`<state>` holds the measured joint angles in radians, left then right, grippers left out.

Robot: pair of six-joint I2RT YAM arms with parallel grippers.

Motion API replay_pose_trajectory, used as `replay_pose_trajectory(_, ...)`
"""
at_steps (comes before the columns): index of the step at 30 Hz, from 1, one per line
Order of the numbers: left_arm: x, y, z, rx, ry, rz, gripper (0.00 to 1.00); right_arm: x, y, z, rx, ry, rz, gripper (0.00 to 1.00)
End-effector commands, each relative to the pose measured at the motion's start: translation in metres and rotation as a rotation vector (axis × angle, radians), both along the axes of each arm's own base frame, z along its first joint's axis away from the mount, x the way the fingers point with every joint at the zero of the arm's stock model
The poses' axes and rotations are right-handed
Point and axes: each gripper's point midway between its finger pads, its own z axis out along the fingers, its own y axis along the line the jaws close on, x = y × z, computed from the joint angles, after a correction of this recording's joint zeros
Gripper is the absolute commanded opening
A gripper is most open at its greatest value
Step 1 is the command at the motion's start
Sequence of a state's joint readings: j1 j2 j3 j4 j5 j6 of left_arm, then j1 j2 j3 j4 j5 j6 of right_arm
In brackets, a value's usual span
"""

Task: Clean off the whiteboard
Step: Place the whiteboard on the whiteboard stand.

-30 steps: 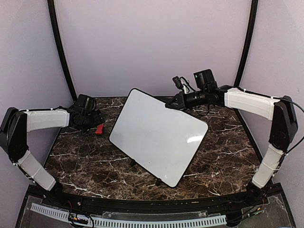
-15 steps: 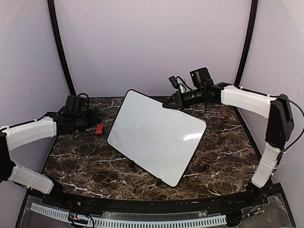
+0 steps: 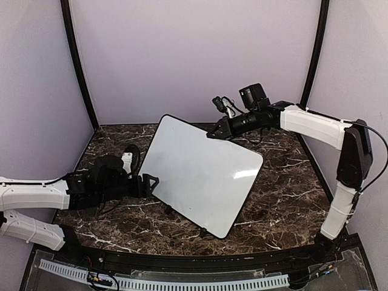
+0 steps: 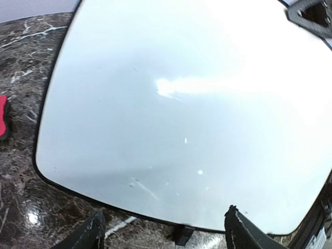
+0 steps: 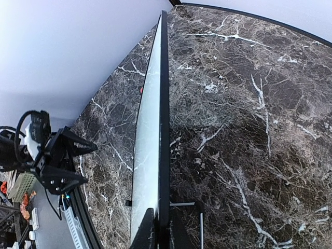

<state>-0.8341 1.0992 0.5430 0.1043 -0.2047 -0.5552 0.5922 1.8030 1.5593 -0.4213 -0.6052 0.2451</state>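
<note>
**Blank Whiteboard Held Tilted by the Right Arm, Left Claw Released Beside It**

Top view, with 12 o'clock at the far wall. The whiteboard (image 3: 203, 173) occupies the middle of the dark marble table (image 3: 285, 182). It stands tilted, with its white face turned up and toward the near left. The face carries no writing, only faint specks and a bright streak of glare toward its 3 o'clock side. Small black feet show under its edge at 6 o'clock.

The right gripper (image 3: 213, 133) meets the board at about 12 o'clock on its rim. In the right wrist view the board is seen edge-on as a thin black line, and the fingers (image 5: 148, 234) are clenched on that rim from both sides.

The left gripper (image 3: 150, 182) lies low over the table at the board's 9 o'clock, just beside the rounded corner. Whether it touches the rim cannot be told. Its claw is released. In the left wrist view the two fingertips (image 4: 92, 233) stand wide apart at the bottom of the picture, with nothing between them, and the board's face fills the view ahead.

A red eraser (image 4: 2, 116) lies on the marble at the 9 o'clock margin of the left wrist view, apart from the board's rim.
</note>
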Motion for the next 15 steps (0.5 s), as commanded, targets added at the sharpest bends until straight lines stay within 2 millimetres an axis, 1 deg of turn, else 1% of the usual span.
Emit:
replay_pose_trajectory(1,-0.024,-0.021,-0.004,0.026,-0.067,-0.098,0.77,-0.027,-0.001,-0.040,-0.109,0.105,0.091,0.00)
replay_pose_trajectory(4,-0.032,-0.023,-0.015,0.030,-0.054,-0.109,0.76,-0.028,-0.004,-0.033,-0.100,0.097,0.095,0.00)
replay_pose_trajectory(7,-0.039,-0.028,-0.018,0.036,-0.063,-0.126,0.75,-0.027,-0.008,-0.022,-0.086,0.083,0.094,0.00)
replay_pose_trajectory(9,-0.041,-0.030,-0.021,0.053,-0.067,-0.131,0.75,-0.027,-0.011,-0.016,-0.072,0.078,0.098,0.00)
replay_pose_trajectory(12,-0.042,-0.030,-0.032,0.113,-0.065,-0.118,0.75,-0.027,-0.017,-0.009,-0.053,0.069,0.098,0.00)
replay_pose_trajectory(15,-0.046,-0.032,-0.040,0.138,-0.065,-0.121,0.75,-0.027,-0.023,-0.003,-0.037,0.056,0.094,0.00)
